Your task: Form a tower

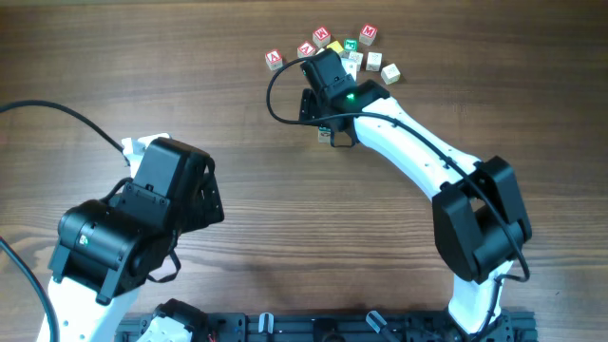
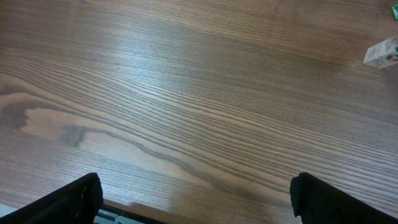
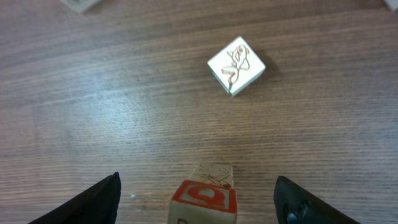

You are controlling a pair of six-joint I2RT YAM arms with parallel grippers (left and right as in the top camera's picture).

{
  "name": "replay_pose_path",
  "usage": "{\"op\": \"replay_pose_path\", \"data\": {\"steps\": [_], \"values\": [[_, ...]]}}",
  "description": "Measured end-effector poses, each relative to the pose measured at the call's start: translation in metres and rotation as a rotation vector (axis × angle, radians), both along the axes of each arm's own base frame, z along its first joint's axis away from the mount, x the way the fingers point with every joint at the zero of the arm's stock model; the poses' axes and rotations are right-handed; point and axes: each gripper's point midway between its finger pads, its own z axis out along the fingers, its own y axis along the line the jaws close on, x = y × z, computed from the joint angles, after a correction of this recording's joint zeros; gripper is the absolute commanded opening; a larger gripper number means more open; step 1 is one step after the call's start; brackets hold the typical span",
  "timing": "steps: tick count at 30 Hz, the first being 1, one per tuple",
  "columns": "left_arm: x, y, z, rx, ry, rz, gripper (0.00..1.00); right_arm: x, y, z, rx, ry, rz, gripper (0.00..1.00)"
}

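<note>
Worktop [image 1: 237,142]: brown wood-grain, left half open.
Left jaws: wide apart above it.
Tower [image 3: 204,198]: pale wooden cube stack, red-marked top, mid-worktop.
Right jaws: apart, gaps either side of tower.
Loose wooden cubes [image 1: 369,34]: clustered just beyond tower.

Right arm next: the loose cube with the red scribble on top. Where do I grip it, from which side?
Come straight down and pinch two opposite side faces of the scribble cube. It lies flat but turned corner-on to the right gripper, so probably rotate the wrist first. Nothing crowds its sides.
</note>
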Motion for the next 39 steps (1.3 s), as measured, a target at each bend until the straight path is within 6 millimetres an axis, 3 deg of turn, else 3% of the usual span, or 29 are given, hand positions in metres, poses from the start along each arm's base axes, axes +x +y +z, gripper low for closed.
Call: {"op": "replay_pose_path", "data": {"steps": [12, 25, 39], "values": [[0.000, 0.000, 0.000, 0.000, 0.000, 0.000, 1.00, -0.017, 0.001, -0.012, 0.014, 0.092, 0.012, 0.69], [0.000, 0.000, 0.000, 0.000, 0.000, 0.000, 1.00, -0.019, 0.002, -0.023, 0.010, 0.116, 0.007, 0.42], [0.000, 0.000, 0.000, 0.000, 0.000, 0.000, 1.00, -0.019, 0.001, -0.023, 0.008, 0.118, 0.007, 0.36]]}}
